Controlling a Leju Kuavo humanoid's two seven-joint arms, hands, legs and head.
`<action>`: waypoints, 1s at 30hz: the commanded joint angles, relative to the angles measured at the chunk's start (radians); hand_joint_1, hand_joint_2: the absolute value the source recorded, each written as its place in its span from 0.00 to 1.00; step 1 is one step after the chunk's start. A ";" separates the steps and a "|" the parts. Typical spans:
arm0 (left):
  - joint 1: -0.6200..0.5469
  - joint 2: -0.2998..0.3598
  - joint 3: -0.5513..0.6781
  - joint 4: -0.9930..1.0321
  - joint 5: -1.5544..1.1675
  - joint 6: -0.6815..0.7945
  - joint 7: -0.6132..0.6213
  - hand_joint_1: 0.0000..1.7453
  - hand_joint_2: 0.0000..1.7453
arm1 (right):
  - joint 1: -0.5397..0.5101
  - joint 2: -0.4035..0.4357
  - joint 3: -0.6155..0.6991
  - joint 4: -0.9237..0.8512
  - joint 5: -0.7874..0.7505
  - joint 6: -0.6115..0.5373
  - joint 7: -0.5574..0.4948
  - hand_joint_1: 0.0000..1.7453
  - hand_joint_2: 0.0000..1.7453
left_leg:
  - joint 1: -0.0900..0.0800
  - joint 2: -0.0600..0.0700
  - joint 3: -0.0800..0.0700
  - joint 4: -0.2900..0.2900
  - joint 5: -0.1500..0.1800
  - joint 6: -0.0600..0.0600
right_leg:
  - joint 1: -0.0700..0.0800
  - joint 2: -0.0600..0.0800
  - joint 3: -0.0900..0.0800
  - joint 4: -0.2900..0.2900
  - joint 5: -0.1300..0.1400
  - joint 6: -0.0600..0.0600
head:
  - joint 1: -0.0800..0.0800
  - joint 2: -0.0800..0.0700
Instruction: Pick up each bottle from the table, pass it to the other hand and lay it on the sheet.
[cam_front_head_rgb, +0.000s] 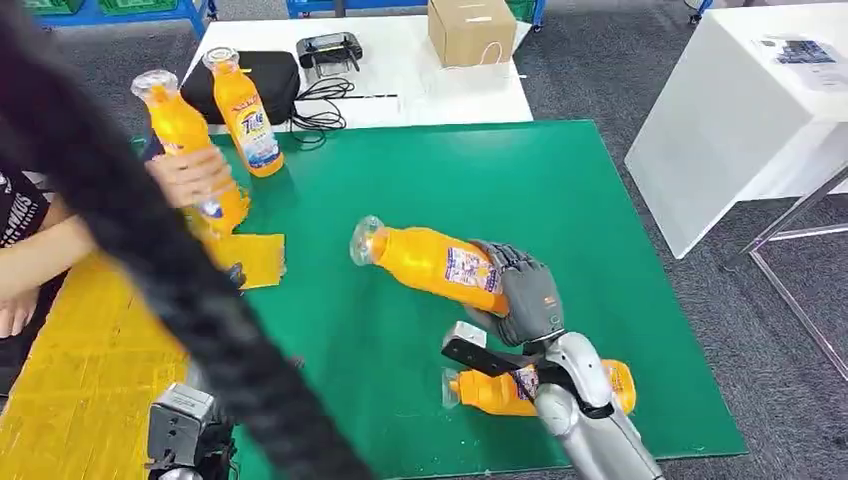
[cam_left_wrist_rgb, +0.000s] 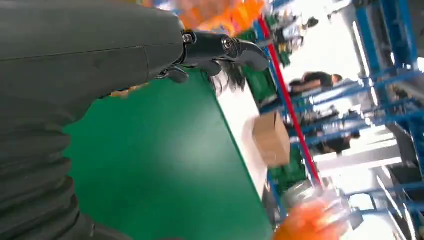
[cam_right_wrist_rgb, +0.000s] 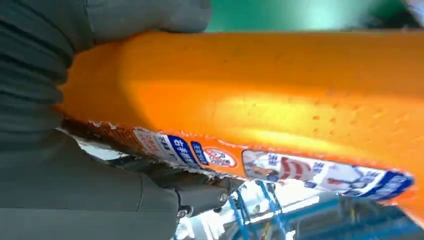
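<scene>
A: The held bottle (cam_front_head_rgb: 430, 262), orange with a clear cap, lies on its side above the green mat (cam_front_head_rgb: 560, 200), cap toward the robot's left. The right hand (cam_front_head_rgb: 522, 292) is clamped round its base end.

B: And beneath the wrist?

A: A second bottle (cam_front_head_rgb: 490, 392) lies flat on the mat, partly hidden by the silver right arm (cam_front_head_rgb: 590, 415). Two further bottles stand upright at the far left: the labelled one (cam_front_head_rgb: 246, 112) free, the other (cam_front_head_rgb: 185, 145) gripped by a person's hand (cam_front_head_rgb: 190, 177). A yellow sheet (cam_front_head_rgb: 70, 370) covers the left side.

B: What stands in the way?

A: A thick black cable (cam_front_head_rgb: 150, 250) crosses the head view diagonally. Beyond the mat: a white table (cam_front_head_rgb: 420, 85) with a cardboard box (cam_front_head_rgb: 470, 30) and a black case (cam_front_head_rgb: 265, 85).

B: The left hand?

A: The left hand (cam_left_wrist_rgb: 210, 50) holds nothing, dark fingers loosely extended above the mat.
</scene>
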 joint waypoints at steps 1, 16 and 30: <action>-0.078 -0.003 -0.086 0.143 0.040 -0.027 0.022 0.00 1.00 | 0.009 0.168 0.037 -0.021 -0.250 0.044 -0.116 0.99 1.00 | 0.000 0.000 0.003 -0.001 -0.001 0.000 | 0.001 -0.001 0.004 -0.001 -0.001 -0.001 | 0.000 0.000; -0.082 0.003 -0.092 0.147 0.046 -0.026 0.023 0.00 1.00 | 0.004 0.167 0.054 -0.007 -0.252 0.032 -0.116 0.99 1.00 | 0.001 0.000 0.006 0.000 -0.002 0.000 | 0.001 -0.001 0.007 -0.002 -0.001 -0.001 | 0.000 0.000; -0.157 0.028 -0.127 0.181 0.188 -0.121 0.035 0.00 1.00 | -0.091 0.225 0.401 0.269 -0.297 0.194 -0.187 0.95 1.00 | 0.001 0.002 0.004 -0.001 -0.001 -0.001 | 0.001 0.001 0.004 -0.002 0.000 -0.001 | 0.000 0.000</action>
